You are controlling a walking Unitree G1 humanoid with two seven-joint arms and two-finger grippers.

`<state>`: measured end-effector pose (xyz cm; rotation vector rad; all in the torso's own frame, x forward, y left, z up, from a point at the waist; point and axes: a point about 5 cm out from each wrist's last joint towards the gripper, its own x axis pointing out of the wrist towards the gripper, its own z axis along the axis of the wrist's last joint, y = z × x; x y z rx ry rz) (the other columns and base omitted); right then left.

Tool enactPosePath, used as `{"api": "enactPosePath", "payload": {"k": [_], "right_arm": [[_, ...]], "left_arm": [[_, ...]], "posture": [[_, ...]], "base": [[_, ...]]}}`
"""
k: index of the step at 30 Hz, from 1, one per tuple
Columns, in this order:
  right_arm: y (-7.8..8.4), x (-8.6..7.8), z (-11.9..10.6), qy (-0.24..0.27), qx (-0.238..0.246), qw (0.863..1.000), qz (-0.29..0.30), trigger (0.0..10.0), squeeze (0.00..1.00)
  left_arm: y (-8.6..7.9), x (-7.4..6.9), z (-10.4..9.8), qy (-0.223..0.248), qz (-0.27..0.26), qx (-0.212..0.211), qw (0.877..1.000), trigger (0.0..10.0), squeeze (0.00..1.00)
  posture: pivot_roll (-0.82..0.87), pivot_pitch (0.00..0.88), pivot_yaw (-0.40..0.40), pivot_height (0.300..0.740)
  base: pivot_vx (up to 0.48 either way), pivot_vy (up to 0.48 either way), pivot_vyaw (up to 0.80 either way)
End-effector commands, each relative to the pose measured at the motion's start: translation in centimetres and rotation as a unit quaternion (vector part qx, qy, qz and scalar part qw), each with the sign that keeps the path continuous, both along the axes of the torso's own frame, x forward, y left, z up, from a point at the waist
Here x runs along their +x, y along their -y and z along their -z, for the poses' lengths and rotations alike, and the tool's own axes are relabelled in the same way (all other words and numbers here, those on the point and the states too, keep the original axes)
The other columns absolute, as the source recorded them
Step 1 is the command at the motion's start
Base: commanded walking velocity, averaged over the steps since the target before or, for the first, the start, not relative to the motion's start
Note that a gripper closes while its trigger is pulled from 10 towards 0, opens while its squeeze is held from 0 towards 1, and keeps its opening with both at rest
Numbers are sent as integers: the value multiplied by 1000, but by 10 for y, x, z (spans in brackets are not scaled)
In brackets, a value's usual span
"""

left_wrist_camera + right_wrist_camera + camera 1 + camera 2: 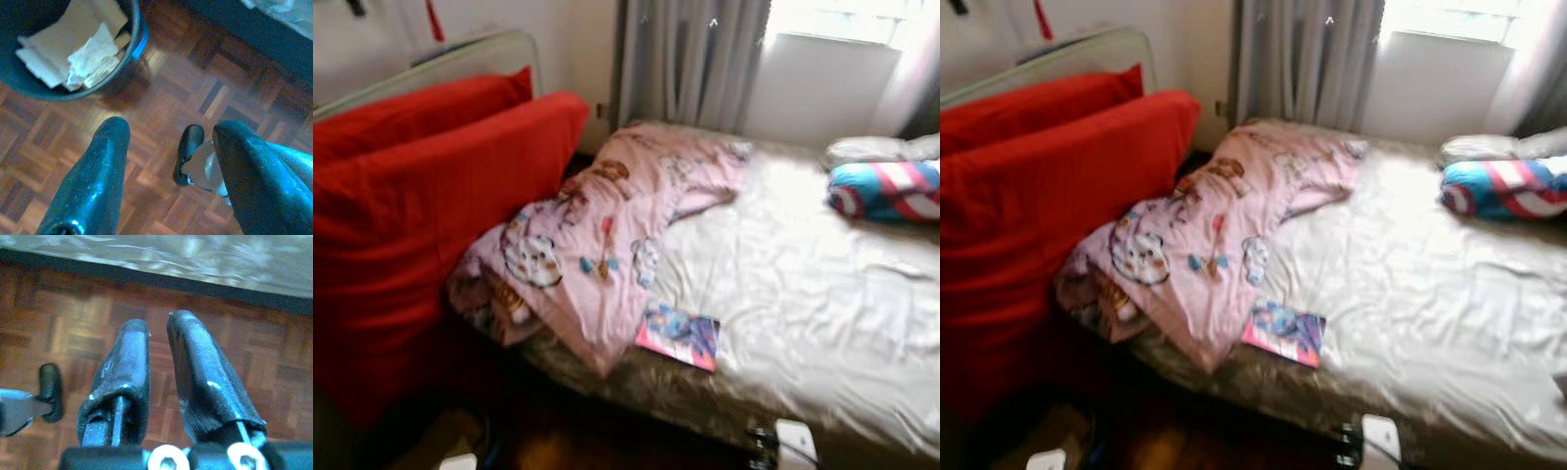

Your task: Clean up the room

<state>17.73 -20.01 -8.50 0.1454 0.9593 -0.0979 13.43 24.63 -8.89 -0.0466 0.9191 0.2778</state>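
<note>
No writing is readable. A crumpled pink cartoon-print blanket (597, 235) lies at centre frame on the shiny cream satin bed (803, 294), a glossy colourful booklet (679, 336) beside it. Left claw (168, 147) is spread above wooden parquet floor (195, 88); right claw (159, 340) nearly pressed together, empty.

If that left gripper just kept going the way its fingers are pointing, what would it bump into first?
Most likely the wooden parquet floor. The left gripper points down, fingers apart and holding nothing, at bare floor. A dark bin of paper scraps stands off to one side of that line. Depth is hard to judge.
</note>
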Motion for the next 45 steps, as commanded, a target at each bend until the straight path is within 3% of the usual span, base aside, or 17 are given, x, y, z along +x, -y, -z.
{"api": "enactPosePath", "payload": {"k": [1,8,18,24,45], "right_arm": [[-5,27,-14,62,-1,998,-8,10000,0],[-4,26,-14,62,-1,998,-8,10000,0],[-4,27,-15,63,-3,998,-13,10000,0],[-4,27,-15,63,-4,998,-15,10000,0],[-5,27,-14,62,-5,998,-16,10000,0]], "left_arm": [[33,57,-14,30,67,-43,996,10000,0],[12,47,-15,28,59,-29,997,10000,0],[29,55,-14,29,66,-38,997,10000,0],[13,46,-14,24,60,-37,997,10000,0],[18,52,-16,30,66,-39,997,10000,0]], "posture": [[100,38,-35,740],[105,54,-38,740],[106,57,-43,740],[104,47,-40,740],[103,42,-36,740]], "base": [[315,0,0],[261,0,0],[0,0,0],[0,0,0],[0,0,0]]}}
